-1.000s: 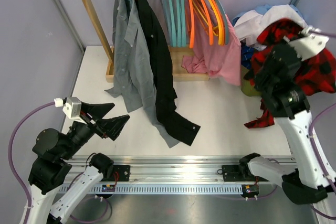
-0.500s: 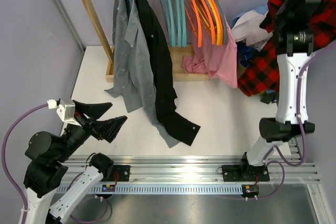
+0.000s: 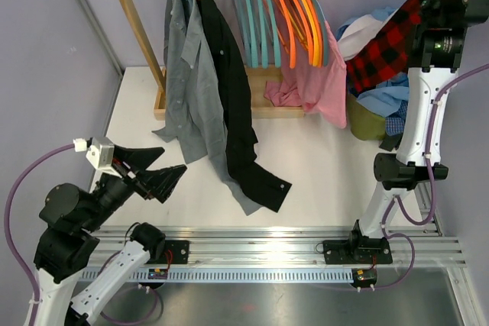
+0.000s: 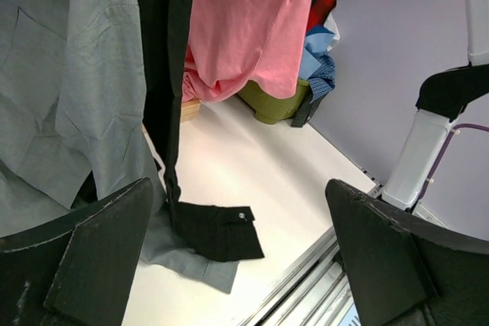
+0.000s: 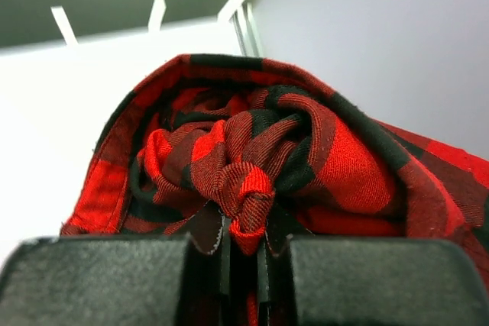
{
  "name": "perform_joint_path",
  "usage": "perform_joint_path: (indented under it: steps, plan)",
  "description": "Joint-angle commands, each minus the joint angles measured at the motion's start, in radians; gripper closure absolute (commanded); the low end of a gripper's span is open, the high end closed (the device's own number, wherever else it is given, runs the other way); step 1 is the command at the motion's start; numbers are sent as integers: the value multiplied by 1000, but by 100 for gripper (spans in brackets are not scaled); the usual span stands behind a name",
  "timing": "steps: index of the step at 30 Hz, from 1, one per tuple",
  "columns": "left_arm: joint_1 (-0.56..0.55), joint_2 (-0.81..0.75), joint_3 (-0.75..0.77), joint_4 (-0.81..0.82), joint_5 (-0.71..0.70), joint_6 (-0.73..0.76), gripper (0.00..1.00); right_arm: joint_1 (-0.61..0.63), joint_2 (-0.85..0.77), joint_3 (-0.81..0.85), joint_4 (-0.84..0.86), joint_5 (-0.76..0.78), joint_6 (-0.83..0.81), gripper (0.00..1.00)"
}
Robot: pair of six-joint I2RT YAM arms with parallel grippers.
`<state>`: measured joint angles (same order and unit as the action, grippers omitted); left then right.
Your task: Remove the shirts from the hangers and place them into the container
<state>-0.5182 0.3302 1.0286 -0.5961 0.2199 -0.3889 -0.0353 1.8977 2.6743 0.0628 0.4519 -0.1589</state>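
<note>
The right gripper (image 5: 243, 246) was raised high above the far right corner of the table (image 3: 328, 166). Its jaws stood narrow and pinched a bunched fold of the red-and-black plaid flannel shirt (image 5: 252, 166). From there the shirt hung in a slanting band down to the yellow-green bin with dark edges (image 3: 367, 124), which stood near the right edge of the table. The bin held a heap of blue and white clothes (image 3: 382, 101), and the lower end of the plaid shirt lay against this heap.

The left gripper (image 3: 176, 160) hovered above the near left corner of the table with its jaws wide apart and held nothing.

A wooden clothes rack (image 3: 137, 20) stood along the far edge. On it hung a plain grey button-up shirt (image 3: 187, 74) and, just beside it, a plain black button-up shirt (image 3: 233, 97). The sleeves of both reached down and rested on the table, toward the near edge. To their right a group of slim teal and orange hangers (image 3: 283, 13) hung close together on the rail, and a pink garment (image 3: 321, 82) hung below them, near the bin.
</note>
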Motion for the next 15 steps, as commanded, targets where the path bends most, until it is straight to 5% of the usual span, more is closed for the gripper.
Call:
perform_joint_path:
  steps: [1,6,10,15]
  plan:
    - [1,36,24,28,-24,18,1,-50,40,73,207,-77,-27,100]
    - [1,58,-4,55,-36,10,1,-113,145,-76,241,-105,53,100]
    - [1,61,-44,73,-45,-7,1,-130,250,-174,115,-75,119,100]
    - [1,37,-140,156,-30,-56,1,-130,300,-523,-131,-165,379,100]
